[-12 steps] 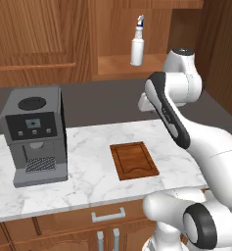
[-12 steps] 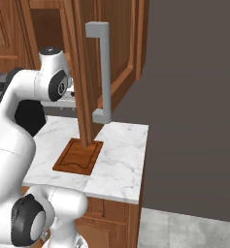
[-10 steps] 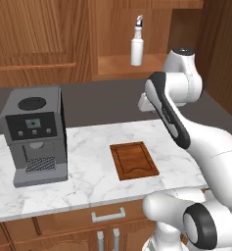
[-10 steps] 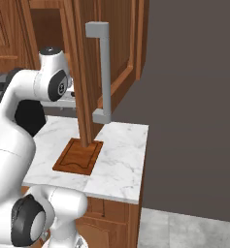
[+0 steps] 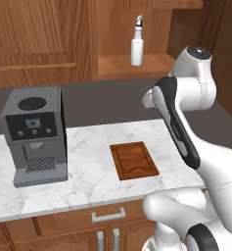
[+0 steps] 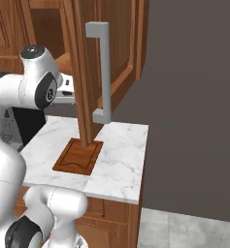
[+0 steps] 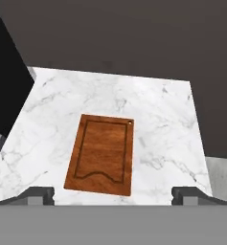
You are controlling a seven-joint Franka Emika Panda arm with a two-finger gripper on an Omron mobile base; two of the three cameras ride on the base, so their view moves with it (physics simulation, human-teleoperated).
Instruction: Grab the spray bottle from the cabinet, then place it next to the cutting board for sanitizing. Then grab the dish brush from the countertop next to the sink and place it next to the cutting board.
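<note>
Your pincer hangs over the table, tips wide apart, nothing between them. Spray bottle stands upright on the open cabinet shelf; cutting board lies flat below, beside the coffee machine.

**Clear marble around the board, coffee machine crowding the left**

I'm seeing bare countertop lying open around the cutting board. The coffee machine is blocking the left end, and nothing is hanging over the board's right side.
</note>
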